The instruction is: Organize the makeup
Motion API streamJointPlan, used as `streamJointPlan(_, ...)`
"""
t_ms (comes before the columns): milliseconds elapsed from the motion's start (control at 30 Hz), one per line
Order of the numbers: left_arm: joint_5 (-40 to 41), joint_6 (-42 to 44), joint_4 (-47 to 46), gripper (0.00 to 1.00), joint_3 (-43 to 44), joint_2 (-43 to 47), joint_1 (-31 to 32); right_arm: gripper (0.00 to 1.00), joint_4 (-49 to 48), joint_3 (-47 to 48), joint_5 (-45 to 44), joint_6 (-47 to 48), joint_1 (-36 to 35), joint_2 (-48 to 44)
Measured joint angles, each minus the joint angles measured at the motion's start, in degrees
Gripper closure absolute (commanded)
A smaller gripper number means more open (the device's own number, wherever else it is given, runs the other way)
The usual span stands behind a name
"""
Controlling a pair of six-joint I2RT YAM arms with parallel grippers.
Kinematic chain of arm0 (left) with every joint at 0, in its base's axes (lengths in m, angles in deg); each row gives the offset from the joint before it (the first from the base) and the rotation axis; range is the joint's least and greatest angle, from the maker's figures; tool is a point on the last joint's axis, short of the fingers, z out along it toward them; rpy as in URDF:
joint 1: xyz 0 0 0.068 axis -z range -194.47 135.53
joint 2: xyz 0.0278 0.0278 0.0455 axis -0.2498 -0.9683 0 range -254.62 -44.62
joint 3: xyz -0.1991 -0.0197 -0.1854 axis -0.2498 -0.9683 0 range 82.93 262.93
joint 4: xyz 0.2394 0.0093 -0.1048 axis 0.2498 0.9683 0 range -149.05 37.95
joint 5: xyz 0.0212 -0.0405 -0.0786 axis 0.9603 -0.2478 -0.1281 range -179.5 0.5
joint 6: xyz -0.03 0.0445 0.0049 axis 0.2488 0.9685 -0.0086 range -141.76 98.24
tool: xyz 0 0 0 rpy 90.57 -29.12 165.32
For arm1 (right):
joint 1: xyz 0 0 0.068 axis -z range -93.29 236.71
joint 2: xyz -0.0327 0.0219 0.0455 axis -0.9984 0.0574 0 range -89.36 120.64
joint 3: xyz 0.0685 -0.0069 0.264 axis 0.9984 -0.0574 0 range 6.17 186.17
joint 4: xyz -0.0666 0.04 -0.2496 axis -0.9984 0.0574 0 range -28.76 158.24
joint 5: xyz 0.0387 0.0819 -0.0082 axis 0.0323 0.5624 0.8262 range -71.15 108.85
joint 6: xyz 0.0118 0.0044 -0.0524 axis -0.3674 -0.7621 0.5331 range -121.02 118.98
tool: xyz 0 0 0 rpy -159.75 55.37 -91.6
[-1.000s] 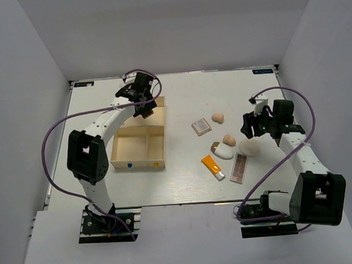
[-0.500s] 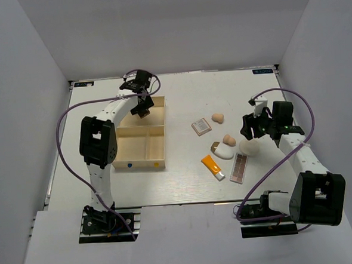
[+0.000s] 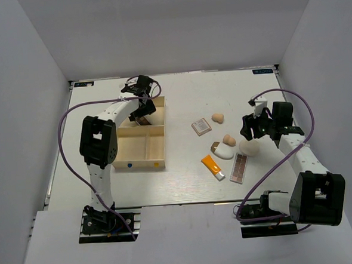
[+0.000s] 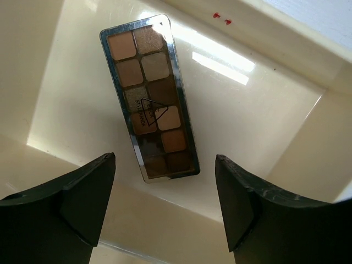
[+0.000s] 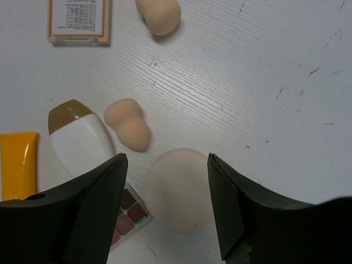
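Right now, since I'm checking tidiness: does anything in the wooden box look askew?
Yes. The eyeshadow palette lies at a slant in the far compartment of the wooden box, not parallel to the compartment's walls. No spill or damage shows.

Glossy wood box (image 4: 247,121), palette (image 4: 149,98) w/ shiny rim, matt puff (image 5: 179,190), grainy table (image 5: 247,71)

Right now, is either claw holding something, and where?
Nothing is held. The left gripper is open above the palette in the box; the right gripper open over the round puff.
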Motion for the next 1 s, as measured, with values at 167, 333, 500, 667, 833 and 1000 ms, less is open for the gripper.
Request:
streamJointPlan(167, -0.33, 0.17, -0.02, 0.17, 0.02, 0.81, 0.07, 0.30, 0.07, 0.00, 0.39, 0.50, 0.00, 0.00)
streamJointPlan(333, -4.26, 2.36, -1.55, 0.18, 0.04, 4.66, 0.74, 0.26, 0.66, 0.00, 2.01, 2.62, -0.02, 0.00)
streamJointPlan(500, -11.50, 3.78, -4.59, 0.18, 0.04, 11.21, 3.61, 0.25, 4.35, 0.37, 6.01, 6.21, -0.76, 0.63)
streamJointPlan(667, -18.60, 4.15, -6.34, 0.14, 0.02, 14.51, 8.72, 0.25, 8.94, 1.05, 7.67, 8.85, -4.46, 1.81)
streamJointPlan(833, -22.58, 4.46, -6.38, 0.10, -0.85, 14.10, 14.03, 0.27, 11.37, 1.03, 5.40, 9.20, -8.17, 1.84)
streamJointPlan(1000, -22.91, 4.72, -5.20, 0.07, -0.81, 12.85, 18.47, 0.24, 15.67, 1.05, 1.07, 9.14, -9.44, 1.46)
